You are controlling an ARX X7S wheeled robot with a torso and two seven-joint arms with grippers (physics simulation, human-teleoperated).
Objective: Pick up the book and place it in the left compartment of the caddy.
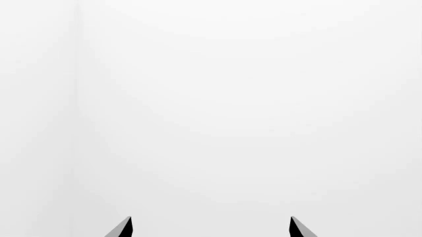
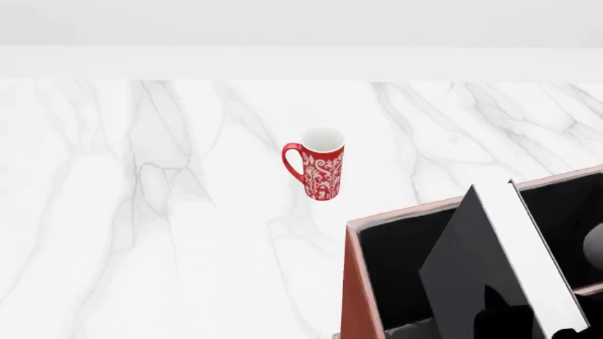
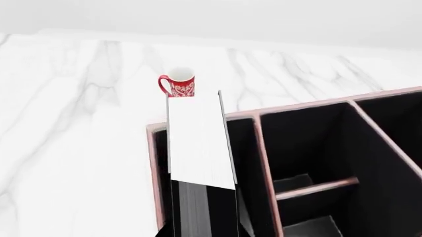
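The right gripper holds the book by its lower end, its long axis tilted upward, directly above the left compartment of the caddy; the move is straight down. The left gripper hangs spread and empty

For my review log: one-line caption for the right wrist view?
Black hardcover book held over the reddish-brown caddy's left compartment, red patterned mug behind.
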